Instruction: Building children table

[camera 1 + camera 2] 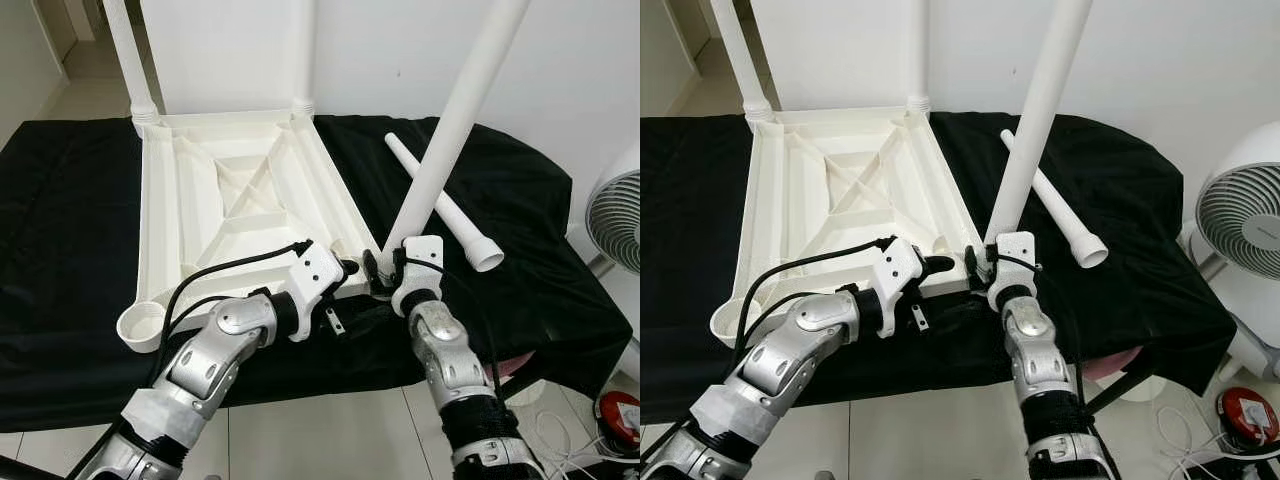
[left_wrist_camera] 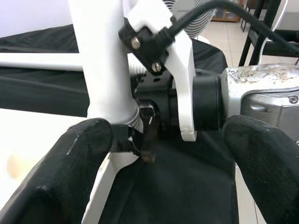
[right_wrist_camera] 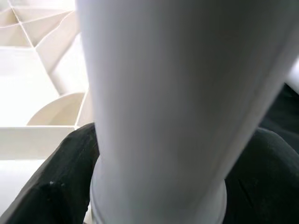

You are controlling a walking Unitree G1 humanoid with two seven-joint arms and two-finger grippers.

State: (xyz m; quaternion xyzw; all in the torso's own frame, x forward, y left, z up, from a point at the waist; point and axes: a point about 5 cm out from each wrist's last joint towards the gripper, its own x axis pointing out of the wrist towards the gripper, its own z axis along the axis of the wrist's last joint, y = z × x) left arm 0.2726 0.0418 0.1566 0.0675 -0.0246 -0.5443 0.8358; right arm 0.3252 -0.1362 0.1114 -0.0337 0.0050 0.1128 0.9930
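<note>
One black-draped table (image 1: 90,300) stands by a white wall (image 1: 400,50), a fan (image 1: 615,220) alongside.

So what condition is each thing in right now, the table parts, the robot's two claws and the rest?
White plastic tabletop: upside down on the black cloth, two far corner legs fitted.
White tube leg in the right gripper: tilted, foot at the near right corner socket.
Spare white leg: lying loose on the cloth.
Near left corner socket: empty.
Right gripper: shut on the leg.
Left gripper: open beside that corner.
White fan: standing.
</note>
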